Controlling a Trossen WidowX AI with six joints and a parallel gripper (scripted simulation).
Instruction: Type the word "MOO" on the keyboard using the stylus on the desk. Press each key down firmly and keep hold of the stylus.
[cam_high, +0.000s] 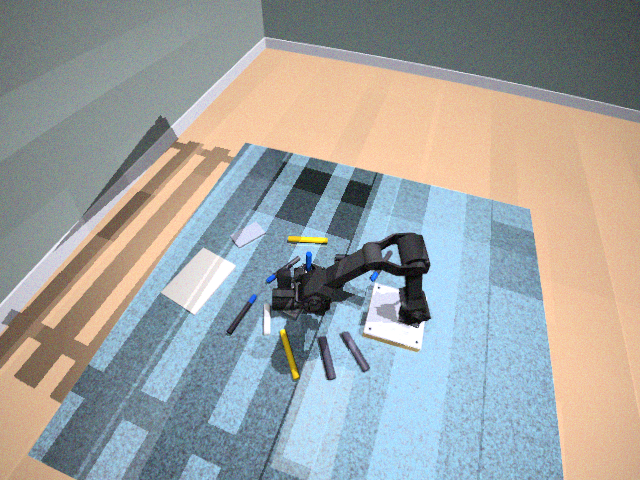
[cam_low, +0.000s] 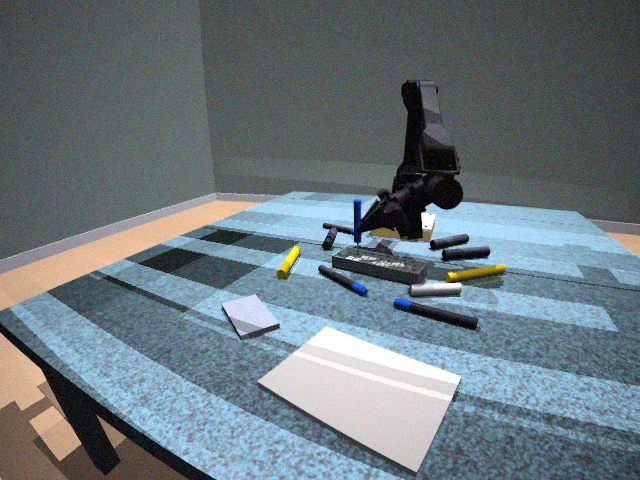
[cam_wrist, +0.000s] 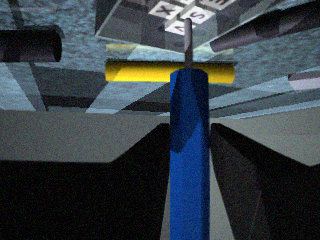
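My gripper (cam_high: 308, 267) (cam_low: 358, 230) (cam_wrist: 189, 132) is shut on the stylus (cam_high: 308, 257) (cam_low: 357, 214) (cam_wrist: 190, 200), a blue rod with a thin grey tip. The stylus stands upright, tip down. The keyboard (cam_low: 377, 269) (cam_wrist: 125, 22) is a small dark box with white letter keys, mostly hidden by the arm in the top view. In the exterior view the tip is at the keyboard's left end. In the wrist view the tip overlaps the corner by the S key and a partly covered key; X is nearby. Whether it touches a key I cannot tell.
Yellow rods (cam_high: 307, 240) (cam_low: 475, 273) (cam_wrist: 145, 72), a white rod (cam_high: 266, 319) (cam_low: 435, 289) and several dark rods, some blue-ended, lie around the keyboard. A white sheet (cam_high: 199, 281) (cam_low: 361, 382) and a grey pad (cam_high: 248, 234) (cam_low: 250, 315) lie farther off. The arm stands on a white base (cam_high: 385, 330).
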